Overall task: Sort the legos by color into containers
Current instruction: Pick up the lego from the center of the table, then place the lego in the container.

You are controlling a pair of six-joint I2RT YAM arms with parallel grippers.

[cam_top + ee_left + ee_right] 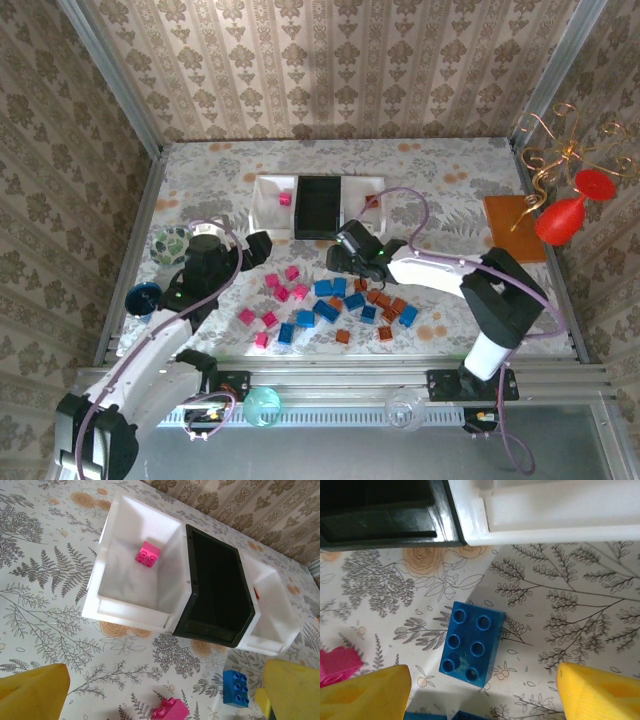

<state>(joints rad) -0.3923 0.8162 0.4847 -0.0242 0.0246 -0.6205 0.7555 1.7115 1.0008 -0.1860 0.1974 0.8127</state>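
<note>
Left gripper [161,692]: soft yellow fingers spread wide, holding nothing. Square pink brick [147,554] (four round bumps on top) lies in smooth left white tray [100,590]. Shiny black tray [215,630] at its 3 o'clock.

Right gripper [482,695]: spread wide, holding nothing. Six-bump blue brick [470,644] lies between fingers, untouched, on leafy tablecloth [570,605].

Loose bricks [328,310], pink, blue, brown, at 6 o'clock from black tray.

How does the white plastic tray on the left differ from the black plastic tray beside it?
The white rectangular plastic tray on the left is light, the black rectangular plastic tray beside it dark. The white tray holds one pink lego brick; the black tray looks empty. Both are open, rectangular and joined side by side.
</note>
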